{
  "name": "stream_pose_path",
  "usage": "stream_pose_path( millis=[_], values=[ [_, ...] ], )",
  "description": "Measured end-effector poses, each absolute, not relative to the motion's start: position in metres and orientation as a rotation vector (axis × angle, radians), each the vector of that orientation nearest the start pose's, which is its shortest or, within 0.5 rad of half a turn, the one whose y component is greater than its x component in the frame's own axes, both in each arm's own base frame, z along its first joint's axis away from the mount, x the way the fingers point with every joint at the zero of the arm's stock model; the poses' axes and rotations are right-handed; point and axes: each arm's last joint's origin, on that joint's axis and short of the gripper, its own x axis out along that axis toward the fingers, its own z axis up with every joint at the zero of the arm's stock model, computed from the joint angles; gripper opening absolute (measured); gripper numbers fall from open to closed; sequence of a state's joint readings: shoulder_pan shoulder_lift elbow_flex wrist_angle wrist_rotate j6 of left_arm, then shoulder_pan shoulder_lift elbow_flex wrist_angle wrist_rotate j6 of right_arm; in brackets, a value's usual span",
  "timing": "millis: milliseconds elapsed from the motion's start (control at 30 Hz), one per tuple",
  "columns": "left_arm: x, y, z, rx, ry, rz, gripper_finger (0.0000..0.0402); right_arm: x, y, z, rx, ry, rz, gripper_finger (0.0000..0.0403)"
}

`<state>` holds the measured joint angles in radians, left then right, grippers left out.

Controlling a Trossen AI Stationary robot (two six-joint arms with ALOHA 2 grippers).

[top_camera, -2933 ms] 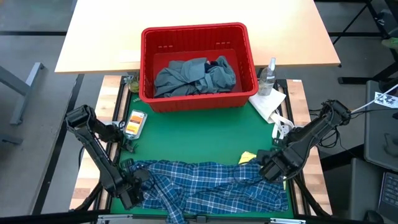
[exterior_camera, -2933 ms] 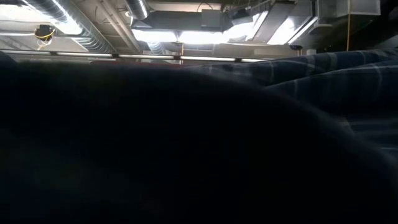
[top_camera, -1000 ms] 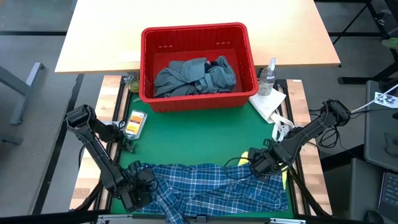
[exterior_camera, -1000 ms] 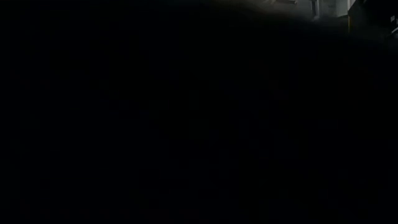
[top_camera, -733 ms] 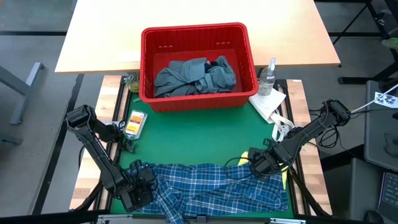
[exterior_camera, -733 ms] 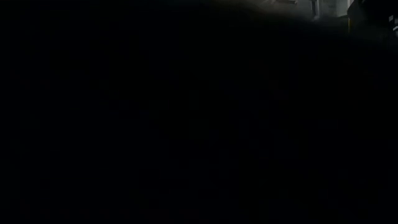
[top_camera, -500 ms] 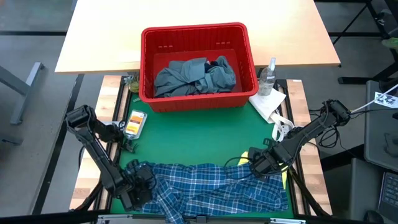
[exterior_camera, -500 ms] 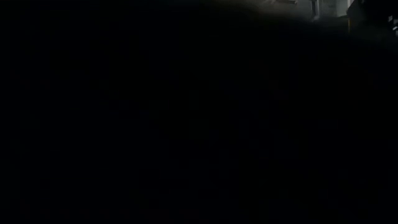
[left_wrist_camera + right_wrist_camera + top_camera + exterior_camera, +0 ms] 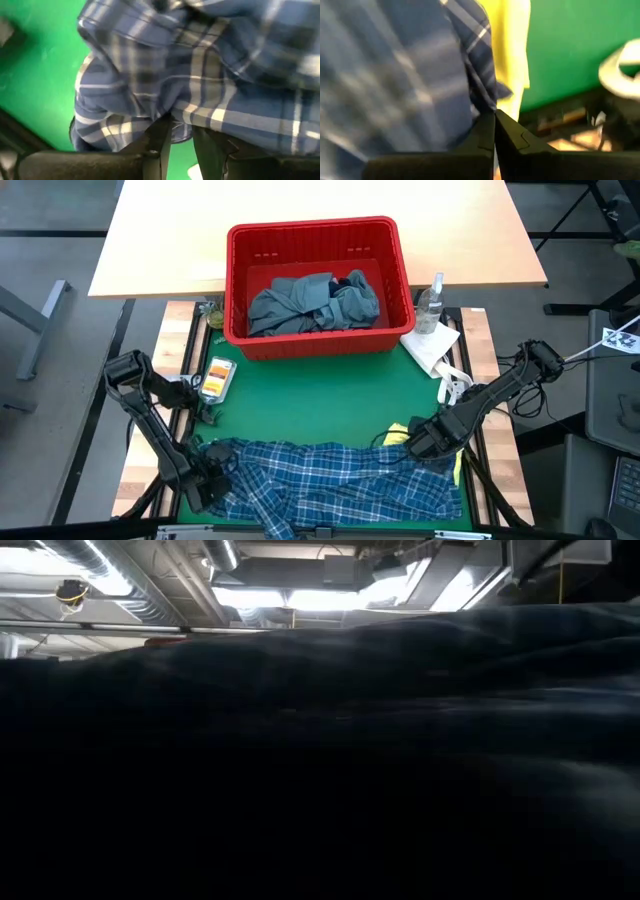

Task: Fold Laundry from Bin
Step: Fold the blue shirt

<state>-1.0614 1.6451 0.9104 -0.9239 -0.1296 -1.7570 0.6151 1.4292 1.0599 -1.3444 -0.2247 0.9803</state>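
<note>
The blue-white plaid shirt (image 9: 330, 480) lies spread along the near edge of the green mat (image 9: 320, 395). My left gripper (image 9: 205, 480) is down at the shirt's left end, shut on it. My right gripper (image 9: 425, 445) is at the shirt's far right corner, also shut on it. A small yellow garment (image 9: 398, 432) peeks out from under that corner. The red bin (image 9: 312, 228) stands at the far side with a grey-blue garment (image 9: 305, 302) and a dark navy one (image 9: 355, 280) inside. In the low view the shirt (image 9: 320, 770) hides nearly everything. My left gripper has the shirt's hem (image 9: 182, 122) at the left end between its two fingertips (image 9: 161, 132), which stand a narrow gap apart. The fingers come from above, pointing down. The cloth lies slack on the mat around them; how many layers cannot be told. My right gripper pinches a corner of the shirt's edge (image 9: 489, 102) between its closed fingertips (image 9: 506, 129). It comes from above, slanting steeply down. The cloth rests on the yellow garment (image 9: 512, 50) and the mat.
A spray bottle (image 9: 432, 302) and a white paper towel (image 9: 432, 345) sit right of the bin, with a small white object (image 9: 453, 388) nearer. An orange-and-white packet (image 9: 215, 377) lies at the mat's left edge. Bare green mat lies between bin and shirt.
My left gripper has gone down and toward the table's left edge; the shirt's left end now reaches farther left. My right gripper has shifted slightly toward the right edge. The cloth that blacked out the low view has sunk, and the ceiling shows above it again.
</note>
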Motion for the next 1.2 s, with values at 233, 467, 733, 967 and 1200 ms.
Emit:
stream_pose_path(
  millis=[233, 467, 733, 967, 1200],
  values=[
    [0.109, -0.217, 0.141, -0.478, 1.387, 0.691, 0.0061, 0.170, 0.132, 0.239, 0.430, 1.930, -0.249, 0.0002],
    [0.107, -0.218, 0.141, -0.471, 1.391, 0.687, 0.0052, 0.163, 0.130, 0.241, 0.443, 2.022, -0.278, 0.0001],
    [0.107, -0.218, 0.141, -0.468, 1.391, 0.689, 0.0044, 0.159, 0.126, 0.243, 0.405, 2.055, -0.325, 0.0013],
    [0.106, -0.217, 0.141, -0.481, 1.391, 0.710, 0.0042, 0.165, 0.130, 0.240, 0.407, 1.976, -0.275, 0.0030],
    [0.110, -0.221, 0.148, -0.483, 1.331, 0.680, 0.0041, 0.166, 0.129, 0.240, 0.384, 1.965, -0.265, 0.0102]
  ],
)
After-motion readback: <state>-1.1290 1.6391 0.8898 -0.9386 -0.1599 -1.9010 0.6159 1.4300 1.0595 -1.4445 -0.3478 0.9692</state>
